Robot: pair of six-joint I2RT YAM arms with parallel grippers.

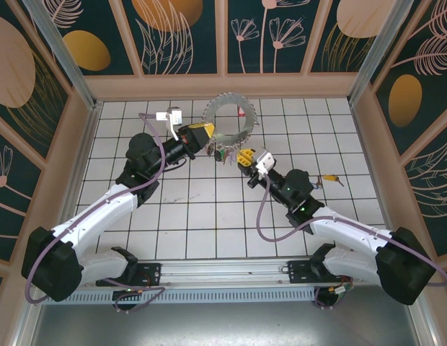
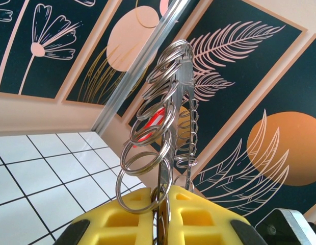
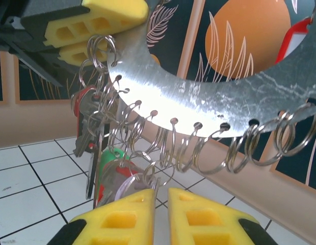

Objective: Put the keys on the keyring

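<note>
While the keyring point(image 1: 225, 103) is held up off the far tiles, its rim clamped in the left gripper point(image 2: 160, 196), keys point(image 3: 89, 125) dangle from its small loops. The right gripper point(image 3: 160, 196) sits just beneath, jaws narrow by a split ring point(image 3: 148, 176); whether it grips, I cannot tell. I'd hold the big ring steady and thread slowly, clear of neighbouring loops.

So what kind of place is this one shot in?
Probably a purpose-built robot test cell: a white gridded tabletop, boxed in by leaf-and-flower printed wall panels on aluminium posts, with two arms bolted to a rail at the near edge.
</note>
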